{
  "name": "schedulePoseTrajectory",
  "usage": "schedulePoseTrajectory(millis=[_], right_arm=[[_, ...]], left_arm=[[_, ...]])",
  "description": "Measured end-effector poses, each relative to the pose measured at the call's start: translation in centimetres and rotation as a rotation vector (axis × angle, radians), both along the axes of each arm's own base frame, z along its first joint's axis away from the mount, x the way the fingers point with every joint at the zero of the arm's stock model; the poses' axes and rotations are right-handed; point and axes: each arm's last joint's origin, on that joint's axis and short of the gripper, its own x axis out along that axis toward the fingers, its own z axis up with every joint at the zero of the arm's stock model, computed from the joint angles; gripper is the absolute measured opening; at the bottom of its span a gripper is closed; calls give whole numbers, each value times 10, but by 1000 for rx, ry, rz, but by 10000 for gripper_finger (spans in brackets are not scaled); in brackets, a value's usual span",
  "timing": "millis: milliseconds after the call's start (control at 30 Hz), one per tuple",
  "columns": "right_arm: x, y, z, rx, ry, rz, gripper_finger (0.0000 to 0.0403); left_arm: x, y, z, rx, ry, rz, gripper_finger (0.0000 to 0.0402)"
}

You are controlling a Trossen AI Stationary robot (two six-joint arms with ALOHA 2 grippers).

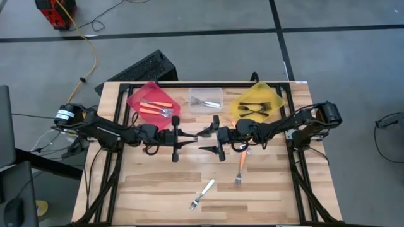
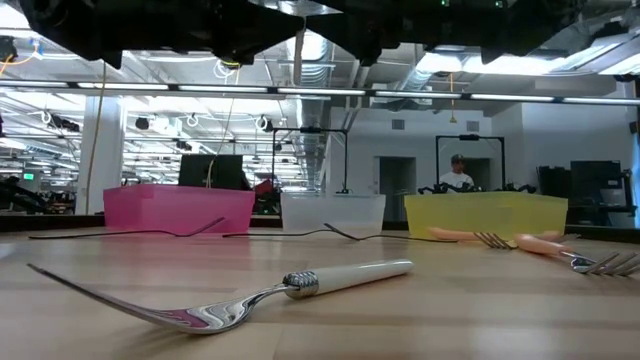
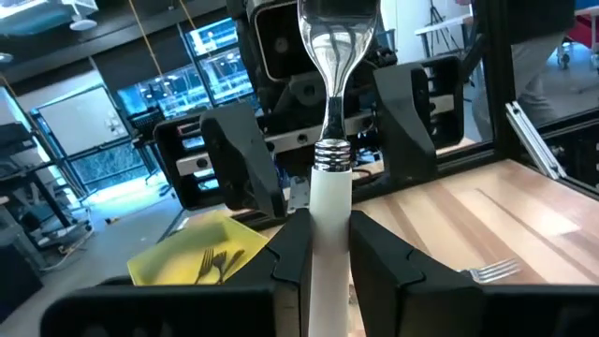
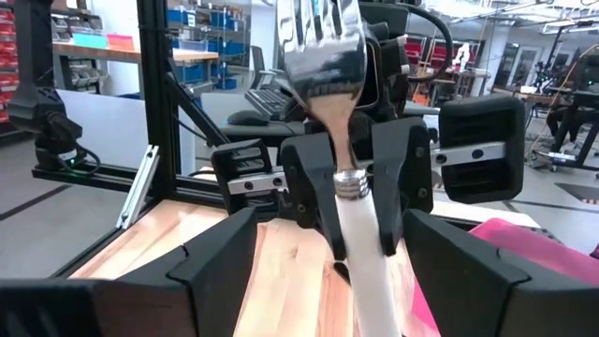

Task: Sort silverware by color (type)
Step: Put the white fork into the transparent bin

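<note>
- A wooden table (image 1: 158,189) stands on a grey floor, with a red bin (image 1: 151,99), a clear bin (image 1: 206,99) and a yellow bin (image 1: 257,103) along its far edge.
- The left gripper (image 3: 329,245) is closed on a white-handled fork (image 3: 329,187) above the table's middle.
- The right gripper (image 4: 318,253) faces it with jaws wide apart around that fork, not gripping.
- Near side: one white fork (image 1: 202,194) and an orange-handled fork (image 1: 240,169) lie loose.

No text, label, brand or number can be read in any view. Screens and shelves in the room behind the counter (image 1: 158,189) are too blurred to read.
</note>
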Motion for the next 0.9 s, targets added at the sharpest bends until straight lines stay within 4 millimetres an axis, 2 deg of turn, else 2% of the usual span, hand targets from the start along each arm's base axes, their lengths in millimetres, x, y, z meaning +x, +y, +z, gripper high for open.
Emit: schedulePoseTrajectory(millis=[733,900], right_arm=[[0,-3,4,-43,-44,-63,292],[5,-4,10,-40,-28,-67,291]], left_arm=[[5,5,3,-30,34,6,41],[5,5,3,-26,35,7,41]])
